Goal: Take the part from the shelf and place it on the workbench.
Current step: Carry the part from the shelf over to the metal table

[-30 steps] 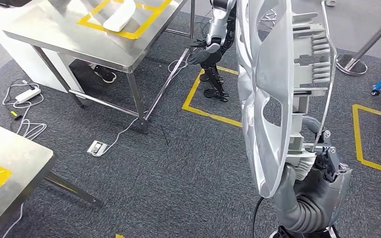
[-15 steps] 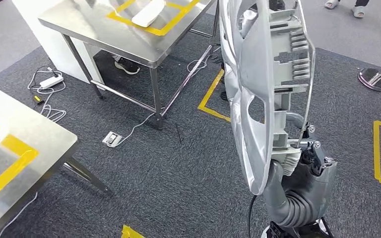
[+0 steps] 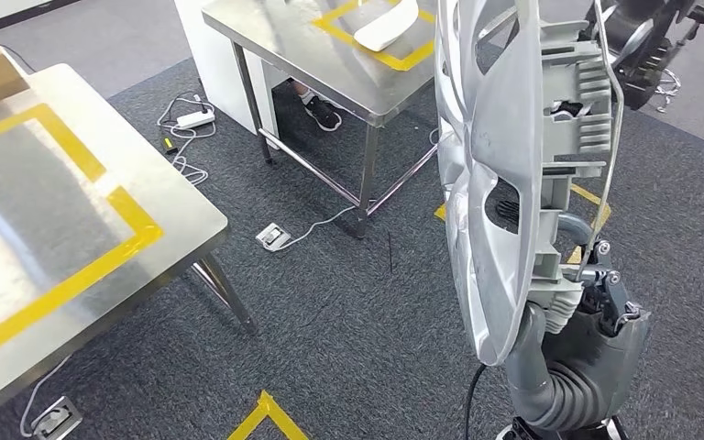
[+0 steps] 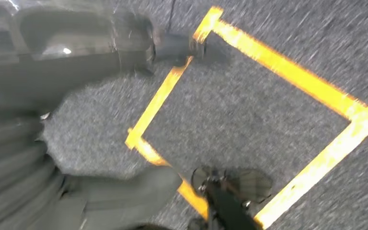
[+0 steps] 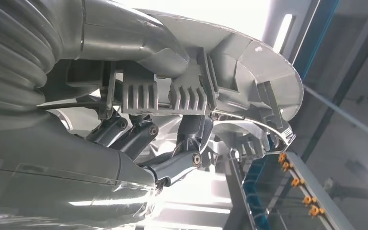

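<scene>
While the right hand (image 3: 564, 307) grips its lower rim, the large silver plastic wheel-cover part (image 3: 500, 183) stands upright on edge, in the air.

Broad, thin and probably light, it looks stiff yet crackable at the ribbed clips, so the rim is the sensible hold. Steel table (image 3: 64, 229) with yellow tape lies left across open grey carpet (image 3: 348, 312); mind its corner. Left hand's (image 4: 43, 129) state: open and empty.

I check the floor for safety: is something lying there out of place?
Yes. A white power strip and loose cables lie on the carpet beside the far table, and a cable runs to a floor socket: possible trip hazards.
</scene>
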`<state>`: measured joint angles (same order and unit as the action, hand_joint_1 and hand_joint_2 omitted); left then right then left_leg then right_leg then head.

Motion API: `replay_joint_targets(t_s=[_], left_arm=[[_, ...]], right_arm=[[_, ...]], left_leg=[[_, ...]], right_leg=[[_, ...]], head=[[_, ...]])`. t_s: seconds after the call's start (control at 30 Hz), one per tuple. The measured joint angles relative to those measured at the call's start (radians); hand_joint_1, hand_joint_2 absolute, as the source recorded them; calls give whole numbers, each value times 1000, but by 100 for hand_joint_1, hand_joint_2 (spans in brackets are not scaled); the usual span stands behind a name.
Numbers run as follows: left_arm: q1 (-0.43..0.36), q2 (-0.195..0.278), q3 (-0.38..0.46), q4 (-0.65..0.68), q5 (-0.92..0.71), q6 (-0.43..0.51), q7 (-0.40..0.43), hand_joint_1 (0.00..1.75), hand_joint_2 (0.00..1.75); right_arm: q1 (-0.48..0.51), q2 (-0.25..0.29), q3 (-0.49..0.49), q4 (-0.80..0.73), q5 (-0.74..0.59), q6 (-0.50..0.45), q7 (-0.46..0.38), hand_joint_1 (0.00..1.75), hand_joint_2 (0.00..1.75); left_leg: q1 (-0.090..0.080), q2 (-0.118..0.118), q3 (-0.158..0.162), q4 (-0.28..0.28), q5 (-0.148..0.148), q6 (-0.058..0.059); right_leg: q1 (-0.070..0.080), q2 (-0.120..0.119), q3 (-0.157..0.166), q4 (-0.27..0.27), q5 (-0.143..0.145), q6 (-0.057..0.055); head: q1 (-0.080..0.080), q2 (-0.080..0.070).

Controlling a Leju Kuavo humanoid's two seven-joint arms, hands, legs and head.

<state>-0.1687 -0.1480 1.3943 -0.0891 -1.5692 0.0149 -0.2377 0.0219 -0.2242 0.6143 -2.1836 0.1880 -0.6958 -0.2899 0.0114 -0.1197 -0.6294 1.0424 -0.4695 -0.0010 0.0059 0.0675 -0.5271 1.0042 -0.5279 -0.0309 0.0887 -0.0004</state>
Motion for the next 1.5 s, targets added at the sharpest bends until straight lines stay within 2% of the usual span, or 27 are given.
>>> replay_joint_targets(t_s=[0.07,0.13,0.2,0.3,0.33,0.37,0.4,0.47,0.5,0.57,0.63,0.7,0.77,0.8,0.83,0.9,0.97,1.03,1.07,1.1,1.13,1.2,1.23,1.3,1.37,1.43,1.5], left_arm=[[3,1,0,0,0,0,2,0,175],[1,1,0,0,0,0,3,0,175],[0,1,0,0,0,0,3,0,175],[1,1,0,0,0,0,3,0,175],[1,1,0,0,0,0,3,0,175],[1,2,0,0,0,0,3,0,175],[1,2,0,0,0,0,3,0,175],[0,4,0,0,0,0,3,0,175],[-1,4,0,0,0,0,3,0,175],[0,5,0,0,0,0,3,0,175],[-1,4,0,0,0,0,4,0,175],[-3,4,0,0,0,0,4,0,175],[-3,4,0,0,0,0,4,0,175],[-2,4,0,0,0,0,4,0,175],[-1,4,0,0,0,0,3,0,175],[0,4,0,0,0,0,2,0,175],[-1,2,0,0,0,0,-1,0,175],[-1,1,0,0,0,0,-2,0,175],[1,1,0,0,0,0,-2,0,175],[2,2,0,0,0,0,-3,0,175],[3,3,0,0,0,0,-3,0,175],[1,4,0,0,0,0,-4,0,175],[1,4,0,0,0,0,-4,0,175],[1,4,0,0,0,0,-5,0,175],[2,4,0,0,0,0,-5,0,175],[1,4,0,0,0,0,-5,0,175],[-2,4,0,0,0,0,-5,0,175]], right_arm=[[-3,0,0,0,-1,0,0,175,175],[-4,0,0,1,-2,0,0,175,175],[-4,0,0,1,-6,0,0,175,175],[-4,0,-1,2,-10,0,0,175,175],[-4,0,-1,3,-10,0,0,175,175],[-5,0,-1,4,-10,0,0,175,175],[-7,0,-2,5,-11,0,0,175,175],[-10,0,-4,7,-12,1,0,175,175],[-11,0,-5,7,-13,2,0,175,175],[-12,0,-6,8,-14,4,0,175,175],[-13,0,-6,9,-16,5,0,175,175],[-13,0,-7,9,-17,5,0,175,175],[-12,0,-7,10,-19,5,0,175,175],[-11,0,-7,11,-19,6,0,175,175],[-11,0,-7,13,-20,7,0,175,175],[-12,0,-7,14,-21,8,0,175,175],[-12,0,-7,14,-22,8,0,175,175],[-15,0,-8,14,-22,10,-1,175,175],[-18,0,-8,14,-22,10,-1,175,175],[-20,0,-8,15,-22,11,-1,175,175],[-21,0,-8,14,-22,11,-1,175,175],[-21,1,-8,15,-22,11,-1,175,175],[-20,1,-8,15,-22,11,-1,175,175],[-20,0,-8,16,-22,11,-1,175,175],[-20,0,-8,16,-22,11,-1,175,175],[-21,0,-9,16,-22,11,-1,175,175],[-21,0,-12,15,-22,12,-1,175,175]], left_leg=[[-5,56,-15,24,-23,-10],[-5,121,-59,119,-87,-21],[4,127,-105,228,-138,-32],[8,125,-121,271,-148,-39],[9,125,-119,269,-145,-40],[11,129,-94,231,-121,-44],[11,155,-55,165,-95,-48],[9,197,20,35,-45,-40],[5,210,34,8,-41,-30],[2,187,29,7,-38,-7],[3,161,25,4,-32,6],[4,136,22,3,-27,15],[2,109,20,3,-24,20],[0,94,19,3,-23,22],[-2,80,20,3,-23,23],[-5,54,22,3,-22,23],[-5,32,19,5,-18,17],[-1,14,9,4,-11,5],[1,5,5,1,-6,-2],[0,14,1,2,-7,-8],[-3,39,-7,12,-17,-13],[-5,102,-41,86,-70,-20],[-3,119,-66,144,-102,-23],[2,123,-98,230,-133,-30],[5,133,-67,190,-95,-34],[1,179,3,69,-45,-33],[-8,213,36,1,-32,-19]], right_leg=[[-4,-25,8,-23,14,1],[-6,-54,11,-35,22,1],[-6,-82,9,-34,22,1],[-7,-98,9,-33,21,2],[-8,-100,9,-33,21,3],[-10,-109,9,-29,18,6],[-12,-121,8,-23,13,14],[-11,-148,7,-3,-2,32],[-9,-158,6,4,-7,38],[-9,-174,7,6,-12,46],[-16,-147,-1,31,-39,56],[-20,-97,-38,126,-100,62],[-20,-77,-90,245,-148,60],[-20,-73,-103,271,-146,57],[-20,-70,-102,261,-126,52],[-17,-51,-60,155,-52,37],[-14,-12,-20,56,-7,23],[-11,2,-9,26,-5,16],[-10,-8,-7,17,-4,14],[-10,-21,-4,7,0,13],[-12,-33,0,-6,5,12],[-14,-59,4,-22,15,9],[-14,-72,4,-23,16,8],[-13,-99,4,-20,15,8],[-13,-122,5,-16,11,12],[-11,-141,6,-8,3,21],[-6,-159,6,-1,-3,31]], head=[[-7,0],[-23,0],[-37,0],[-43,0],[-43,0],[-44,0],[-47,0],[-54,0],[-55,0],[-50,0],[-44,0],[-33,0],[-21,0],[-16,0],[-12,0],[-5,0],[-5,0],[-4,0],[-3,0],[-2,0],[-8,0],[-24,0],[-32,0],[-42,0],[-48,0],[-53,0],[-57,0]])
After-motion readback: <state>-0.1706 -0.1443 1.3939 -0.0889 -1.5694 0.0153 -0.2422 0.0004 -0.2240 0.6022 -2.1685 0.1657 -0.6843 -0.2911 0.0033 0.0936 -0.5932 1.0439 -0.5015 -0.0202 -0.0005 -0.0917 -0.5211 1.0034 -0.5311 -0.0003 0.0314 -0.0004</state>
